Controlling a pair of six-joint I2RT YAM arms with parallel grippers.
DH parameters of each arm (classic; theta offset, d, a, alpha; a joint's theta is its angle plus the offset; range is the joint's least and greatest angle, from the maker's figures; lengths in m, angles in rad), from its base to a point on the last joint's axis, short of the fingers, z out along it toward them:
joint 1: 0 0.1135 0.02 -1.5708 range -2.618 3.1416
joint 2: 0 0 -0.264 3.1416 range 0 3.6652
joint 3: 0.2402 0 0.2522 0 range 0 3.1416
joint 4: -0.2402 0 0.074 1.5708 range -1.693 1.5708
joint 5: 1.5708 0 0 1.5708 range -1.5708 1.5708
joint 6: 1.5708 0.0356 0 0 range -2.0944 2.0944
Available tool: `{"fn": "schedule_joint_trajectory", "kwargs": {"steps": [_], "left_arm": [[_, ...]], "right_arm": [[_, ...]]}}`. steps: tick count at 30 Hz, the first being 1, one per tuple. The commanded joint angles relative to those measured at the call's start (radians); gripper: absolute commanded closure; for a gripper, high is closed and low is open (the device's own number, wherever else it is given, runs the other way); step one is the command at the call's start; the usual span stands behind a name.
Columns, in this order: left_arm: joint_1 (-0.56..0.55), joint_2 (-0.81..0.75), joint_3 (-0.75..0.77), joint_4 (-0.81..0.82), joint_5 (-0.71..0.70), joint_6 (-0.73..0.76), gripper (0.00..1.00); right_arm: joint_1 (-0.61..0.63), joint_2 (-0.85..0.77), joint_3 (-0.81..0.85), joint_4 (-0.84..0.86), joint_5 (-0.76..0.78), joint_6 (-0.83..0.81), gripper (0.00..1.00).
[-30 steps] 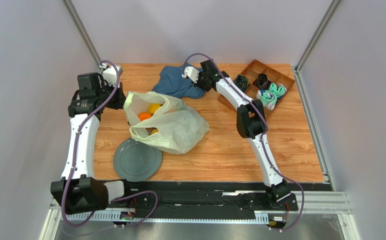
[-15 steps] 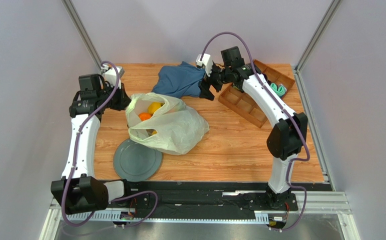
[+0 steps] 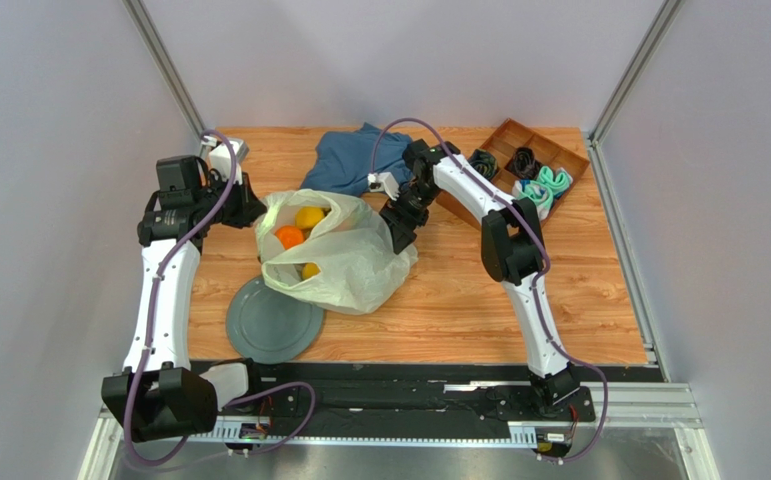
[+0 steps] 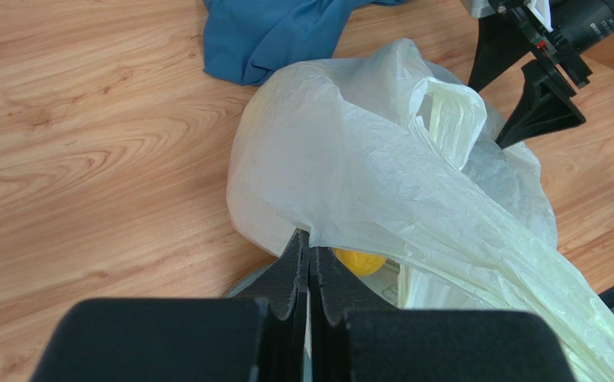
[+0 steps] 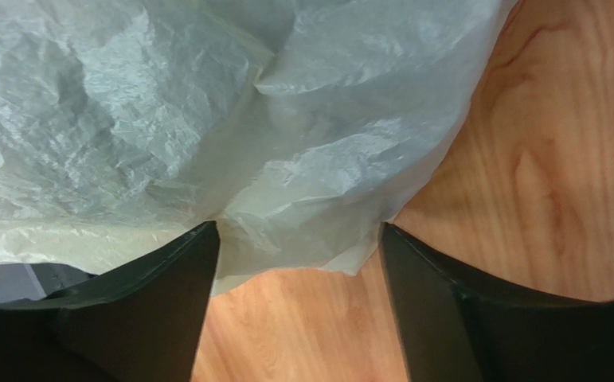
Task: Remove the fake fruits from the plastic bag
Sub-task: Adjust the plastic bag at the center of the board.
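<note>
The plastic bag (image 3: 349, 262) lies mid-table, its mouth facing the left and back. Inside it show an orange (image 3: 289, 237), a yellow fruit (image 3: 309, 217) and another yellow piece (image 3: 310, 270). My left gripper (image 3: 252, 207) is shut on the bag's rim (image 4: 342, 231) and holds it lifted; a yellow fruit (image 4: 359, 261) peeks out beneath. My right gripper (image 3: 400, 229) stands open at the bag's right side. In the right wrist view a fold of the bag (image 5: 310, 231) lies between its fingers (image 5: 166, 294), low over the wood.
A grey plate (image 3: 274, 320) sits in front of the bag, partly under it. A blue cloth (image 3: 354, 160) lies behind the bag. At the back right a wooden tray (image 3: 489, 205) holds rolled socks (image 3: 544, 185).
My right arm has swung from the blue cloth at the back down to the bag's right side, and its jaws have opened. The left gripper has kept its hold on the rim.
</note>
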Motion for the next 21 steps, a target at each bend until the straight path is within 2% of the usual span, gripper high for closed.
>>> {"fn": "schedule_joint_trajectory", "kwargs": {"steps": [1,2,5,7,10,11,14,18,19,21], "left_arm": [[-0.002,-0.020,0.011,0.024,0.031,-0.020,1.00],[-0.004,-0.015,0.016,0.024,0.033,-0.021,1.00],[-0.016,0.017,0.047,0.036,0.039,-0.024,1.00],[-0.030,0.054,0.085,0.047,0.039,-0.026,1.00],[-0.042,0.118,0.165,0.073,0.028,-0.030,1.00],[-0.042,0.137,0.188,0.096,0.027,-0.046,1.00],[-0.042,0.237,0.309,0.132,0.011,-0.088,1.00],[-0.044,0.334,0.510,0.136,0.016,-0.119,1.00],[-0.045,0.347,0.530,0.133,0.018,-0.116,1.00],[-0.049,0.365,0.557,0.114,0.019,-0.110,1.00]], "right_arm": [[0.028,-0.040,0.071,-0.132,0.052,-0.012,0.37],[0.028,-0.028,0.116,-0.137,0.063,-0.013,0.61],[0.023,0.039,0.225,-0.177,0.137,-0.010,1.00],[0.009,0.038,0.282,-0.110,0.195,0.017,1.00],[-0.014,0.004,0.276,0.091,0.292,0.054,1.00],[-0.023,-0.019,0.269,0.204,0.318,0.060,1.00],[-0.046,-0.036,0.258,0.405,0.408,0.091,1.00],[-0.061,-0.022,0.287,0.547,0.464,0.126,1.00],[-0.063,-0.026,0.289,0.556,0.467,0.126,0.91],[-0.064,-0.075,0.269,0.561,0.470,0.135,0.61]]}}
